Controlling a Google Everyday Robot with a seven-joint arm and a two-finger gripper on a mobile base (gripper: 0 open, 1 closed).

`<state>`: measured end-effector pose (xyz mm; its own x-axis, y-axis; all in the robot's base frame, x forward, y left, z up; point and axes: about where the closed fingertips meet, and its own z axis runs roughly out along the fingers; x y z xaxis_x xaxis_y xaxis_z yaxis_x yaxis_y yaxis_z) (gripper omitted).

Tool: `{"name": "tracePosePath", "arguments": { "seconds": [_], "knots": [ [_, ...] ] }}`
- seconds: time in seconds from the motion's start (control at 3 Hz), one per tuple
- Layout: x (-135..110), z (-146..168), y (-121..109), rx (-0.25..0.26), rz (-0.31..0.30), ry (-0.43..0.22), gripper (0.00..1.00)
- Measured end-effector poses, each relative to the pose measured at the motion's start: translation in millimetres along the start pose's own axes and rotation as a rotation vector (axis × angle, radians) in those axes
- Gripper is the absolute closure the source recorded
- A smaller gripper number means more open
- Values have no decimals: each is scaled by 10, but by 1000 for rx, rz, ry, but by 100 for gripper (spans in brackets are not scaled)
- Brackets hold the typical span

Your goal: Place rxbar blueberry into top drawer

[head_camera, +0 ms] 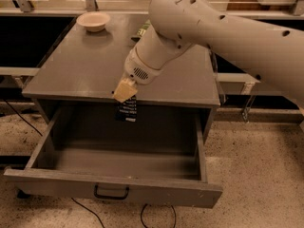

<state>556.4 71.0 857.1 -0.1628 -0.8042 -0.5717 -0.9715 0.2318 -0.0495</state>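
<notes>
Task at the carrying stage. The gripper (125, 93) hangs just past the front edge of the cabinet (80, 65), at about the middle of its width, and its pale fingers are clamped together on the upper end of the snack bar (127, 110). The bar hangs upright below them in the air, its top level with the cabinet's front edge and its lower end in front of the dark opening under the cabinet top, above the back part of the drawer (57, 184). The drawer stands pulled out fully toward the viewer from the cabinet front, with its small dark handle (111, 192) centred on the front panel; nothing lies inside it. Done, as judged from this layout: the drawer is open, the bar is grasped and lifted clear of the cabinet top. Left to do: lower the bar into the drawer and let it go; it is not yet inside. The bar appears small, flat and rectangular, in a dark navy wrapper with pale lettering that cannot be read here; it looks light and stiff enough to hang straight from one end. The arm (228, 37) reaches in from the cabinet's right side. A pale bowl (93, 21) sits at the cabinet's left rear corner, and a scrap of green bag (142, 30) shows behind the arm.
</notes>
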Motion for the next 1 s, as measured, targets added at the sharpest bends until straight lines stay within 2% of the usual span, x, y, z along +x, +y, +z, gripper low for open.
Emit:
{"name": "tracePosePath", "arguments": {
  "seconds": [0.33,0.67,1.0],
  "knots": [
    [10,35,1,-5,4,-3,100],
    [13,-175,158,42,-22,-2,100],
    [98,-322,283,97,-19,-12,100]
  ]
}}
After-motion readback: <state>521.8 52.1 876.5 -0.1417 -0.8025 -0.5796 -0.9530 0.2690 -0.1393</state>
